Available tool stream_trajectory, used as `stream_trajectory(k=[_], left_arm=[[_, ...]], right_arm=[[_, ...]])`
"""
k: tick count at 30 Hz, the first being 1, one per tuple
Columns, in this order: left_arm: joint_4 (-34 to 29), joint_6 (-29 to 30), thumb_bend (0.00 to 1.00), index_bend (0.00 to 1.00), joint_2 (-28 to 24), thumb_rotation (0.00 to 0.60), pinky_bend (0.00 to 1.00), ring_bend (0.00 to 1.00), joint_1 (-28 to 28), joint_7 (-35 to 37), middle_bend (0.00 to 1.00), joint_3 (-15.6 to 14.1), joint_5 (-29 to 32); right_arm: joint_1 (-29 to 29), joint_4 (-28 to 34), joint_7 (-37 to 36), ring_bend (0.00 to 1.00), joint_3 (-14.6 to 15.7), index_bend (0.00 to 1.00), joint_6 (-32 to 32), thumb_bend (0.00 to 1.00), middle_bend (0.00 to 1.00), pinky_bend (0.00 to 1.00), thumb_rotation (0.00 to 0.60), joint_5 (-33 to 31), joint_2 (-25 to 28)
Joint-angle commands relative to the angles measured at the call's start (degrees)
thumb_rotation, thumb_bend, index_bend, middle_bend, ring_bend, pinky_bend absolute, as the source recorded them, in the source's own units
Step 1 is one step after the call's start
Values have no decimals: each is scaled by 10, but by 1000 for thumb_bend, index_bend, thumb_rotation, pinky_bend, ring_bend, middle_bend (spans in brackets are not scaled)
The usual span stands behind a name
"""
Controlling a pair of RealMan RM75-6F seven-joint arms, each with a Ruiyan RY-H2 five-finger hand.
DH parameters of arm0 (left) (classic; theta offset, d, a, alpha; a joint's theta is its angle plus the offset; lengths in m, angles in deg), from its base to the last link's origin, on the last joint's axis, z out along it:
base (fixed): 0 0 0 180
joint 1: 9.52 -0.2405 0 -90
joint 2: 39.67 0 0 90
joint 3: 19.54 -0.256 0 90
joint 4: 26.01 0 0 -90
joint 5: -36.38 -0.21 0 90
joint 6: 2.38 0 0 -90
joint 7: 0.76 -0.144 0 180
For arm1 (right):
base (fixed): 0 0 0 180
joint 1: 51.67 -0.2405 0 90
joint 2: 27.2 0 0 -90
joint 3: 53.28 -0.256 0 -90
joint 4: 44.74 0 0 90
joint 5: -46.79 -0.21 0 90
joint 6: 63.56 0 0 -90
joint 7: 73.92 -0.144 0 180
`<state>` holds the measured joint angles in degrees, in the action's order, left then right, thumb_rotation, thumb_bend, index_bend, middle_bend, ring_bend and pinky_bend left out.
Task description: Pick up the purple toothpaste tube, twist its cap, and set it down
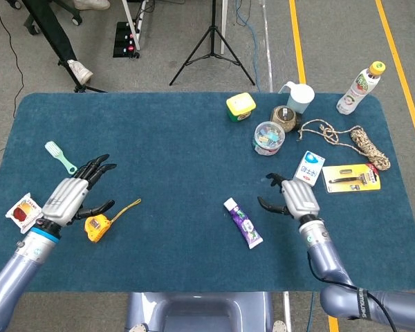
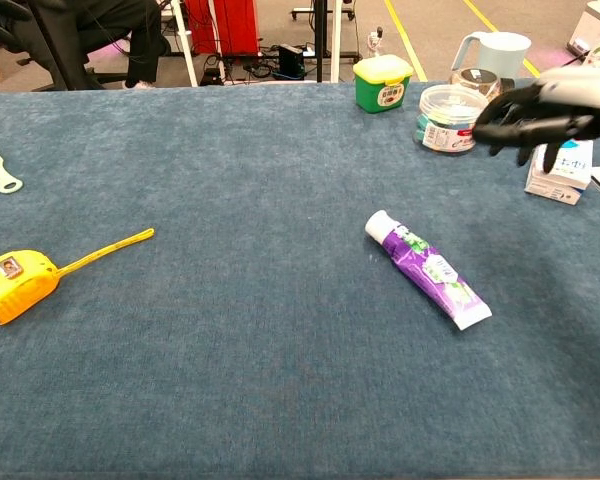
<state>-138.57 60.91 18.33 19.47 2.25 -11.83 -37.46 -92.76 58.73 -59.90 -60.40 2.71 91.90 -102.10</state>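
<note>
On the blue surface (image 1: 194, 152), toward its near edge, the purple toothpaste tube (image 1: 243, 222) lies flat and alone, its white cap (image 2: 379, 225) pointing away from the robot and to the left, nothing touching it. Just right of the tube, the right hand (image 1: 295, 197) hovers with its dark fingers (image 2: 500, 124) spread and holding nothing; in the chest view it shows only at the upper right edge, well clear of the tube. Well to the left of the tube, at about the same depth, a yellow tape measure (image 1: 97, 226) rests with its yellow wrist strap stretched out. The left hand (image 1: 67, 198) is just beside it, fingers (image 1: 97, 166) splayed apart and empty. Left of that hand sits a small red-and-white packet (image 1: 25, 211), and a little farther back a pale green brush (image 1: 60, 157). Beyond the tube and to its right lie a small blue-and-white carton (image 1: 308, 169) and a yellow carded razor (image 1: 351, 177). Farther still are a clear round tub (image 1: 268, 137), a coil of rope (image 1: 346, 135), a yellow-lidded green jar (image 1: 241, 106), a light blue pitcher (image 1: 299, 97) and, at the far right corner, a bottle with a yellow cap (image 1: 360, 87).
</note>
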Motion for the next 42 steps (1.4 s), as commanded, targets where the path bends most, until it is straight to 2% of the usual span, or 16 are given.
stream_trajectory(k=[1, 4, 8, 15, 26, 32, 38, 42], left_arm=[[-8, 51, 70, 181, -6, 204, 146, 15, -26, -83, 70, -13, 19], [-11, 82, 73, 221, -6, 286, 167, 36, -41, -127, 97, -19, 19], [-13, 133, 75, 227, -7, 335, 167, 43, -69, -202, 115, -38, -1], [-9, 175, 75, 216, 4, 338, 168, 44, -108, -213, 119, -56, -25], [4, 221, 75, 216, 6, 352, 167, 53, -160, -199, 125, -87, -61], [8, 250, 75, 216, 4, 371, 167, 53, -201, -191, 128, -115, -89], [16, 291, 75, 216, -5, 383, 167, 62, -257, -160, 129, -158, -141], [20, 289, 75, 216, -11, 387, 167, 65, -265, -155, 129, -164, -147]], right_arm=[[53, 2, -52, 470, -1, 296, 54, 392, 394, 456, 206, 61, 24], [80, -7, -63, 498, 9, 349, 84, 392, 419, 467, 210, 94, 32], [126, -17, -60, 513, 34, 382, 128, 392, 435, 468, 212, 130, 54], [176, -11, -66, 514, 45, 394, 152, 392, 443, 468, 212, 156, 90], [233, -5, -61, 514, 69, 408, 184, 392, 454, 466, 213, 189, 114], [277, -1, -62, 516, 78, 420, 227, 392, 471, 465, 212, 208, 117], [344, 15, -52, 521, 104, 430, 308, 392, 472, 462, 212, 274, 124], [356, 19, -50, 522, 105, 432, 313, 392, 472, 461, 213, 286, 128]])
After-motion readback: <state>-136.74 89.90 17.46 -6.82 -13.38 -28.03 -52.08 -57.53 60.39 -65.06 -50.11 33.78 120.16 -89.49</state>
